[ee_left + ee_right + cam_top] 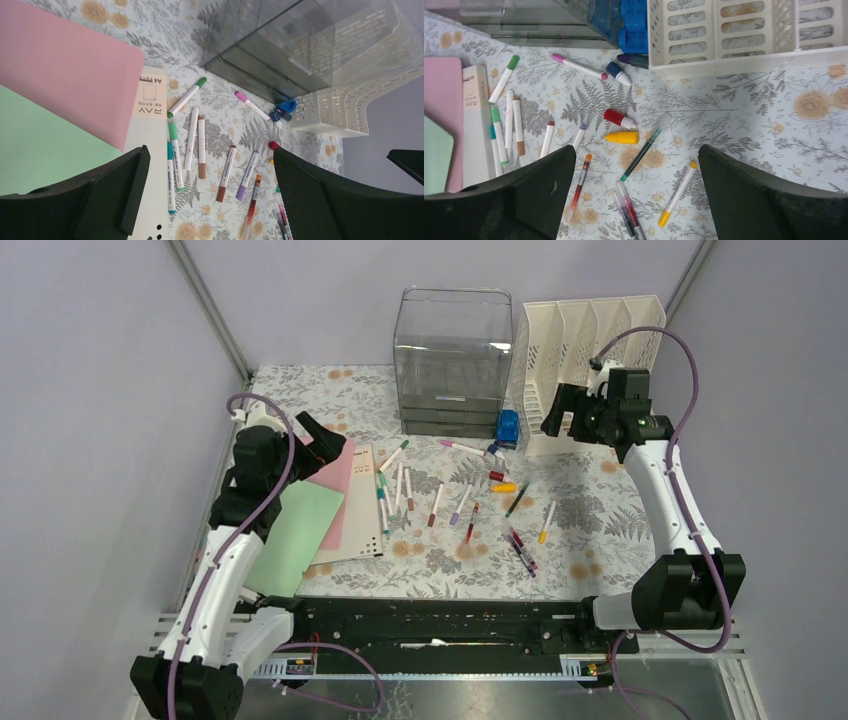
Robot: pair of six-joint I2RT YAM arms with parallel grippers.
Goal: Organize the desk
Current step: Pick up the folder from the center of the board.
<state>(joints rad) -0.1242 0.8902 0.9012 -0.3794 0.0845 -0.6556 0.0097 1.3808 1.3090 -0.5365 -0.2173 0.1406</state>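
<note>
The desk is a tabletop under a white cloth with grey ferns and orange flowers. Several markers and pens lie scattered across its middle, with loose red and yellow caps among them. A pink sheet, a green sheet and a white A4 paper pack lie overlapping at the left. My left gripper hangs open above the pink sheet, holding nothing. My right gripper hovers open in front of the rack, above the pens.
A clear drawer box stands at the back centre. Right of it is a white slotted file rack, with a small blue item between their fronts. A black rail runs along the near edge.
</note>
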